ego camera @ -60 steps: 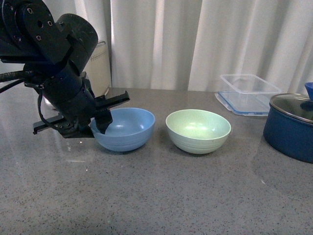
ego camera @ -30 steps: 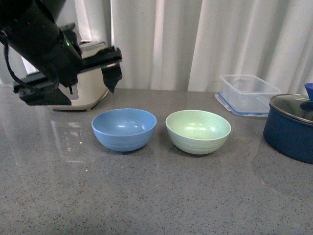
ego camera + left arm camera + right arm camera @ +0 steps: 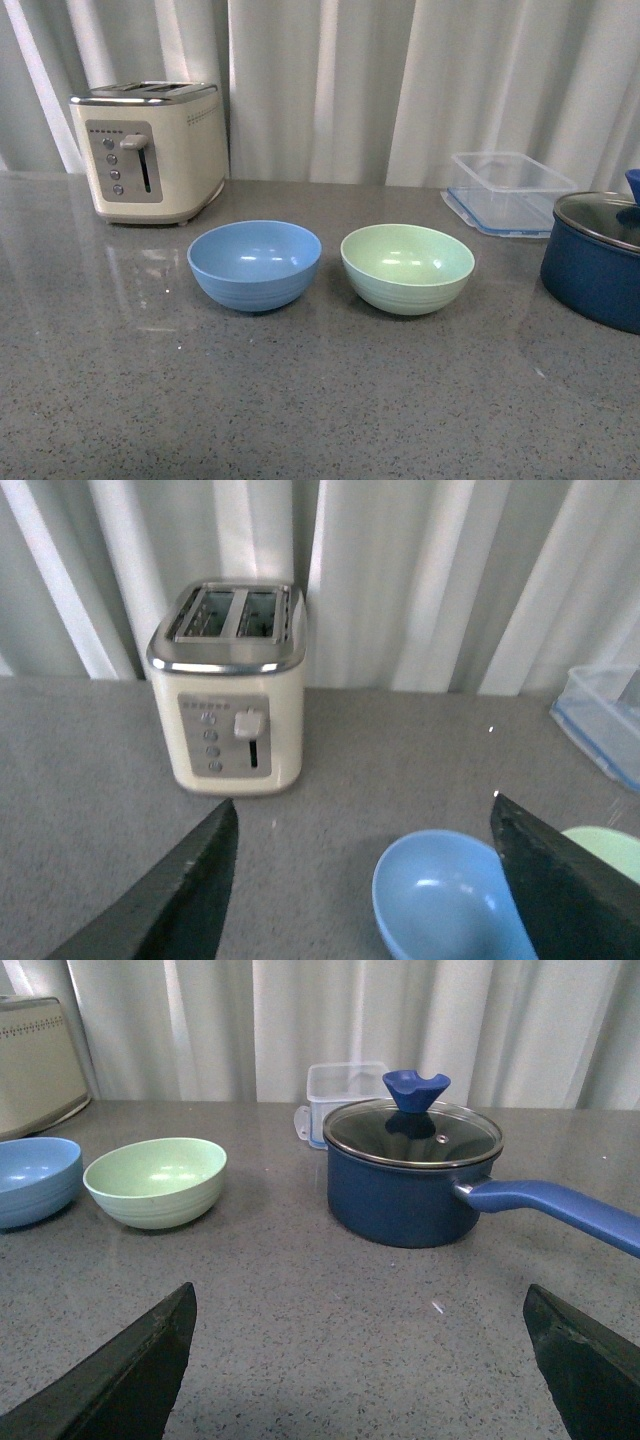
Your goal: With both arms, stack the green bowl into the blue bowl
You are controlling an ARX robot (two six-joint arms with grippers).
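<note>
1. The left gripper [image 3: 362, 800] was released, its two black fingers [image 3: 175, 900] spread wide with grey counter [image 3: 300, 400] and part of the blue bowl showing between them. It was raised above the counter and faced the toaster.
2. A cream toaster [image 3: 150, 150] with a chrome top stood at the far left, against the white curtain [image 3: 330, 90].
3. The blue bowl [image 3: 254, 265] sat upright on the counter, in front of the toaster and to its right, open side up. In the left wrist view it lay beside one finger, and that finger covered its rim.
4. The green bowl [image 3: 407, 268] sat upright just beside the blue bowl on its right, with a narrow gap between them. The two bowls were level with each other, not stacked.
5. A clear plastic container [image 3: 505, 190] rested farther back and to the right of the green bowl.
6. A navy pot [image 3: 595, 265] with a glass lid and a blue knob stood at the far right, near the container, cut off by the frame edge.
7. The right gripper [image 3: 358, 1287] was likewise released, fingers wide apart, low over the counter. It was well apart from the green bowl and the pot.
</note>
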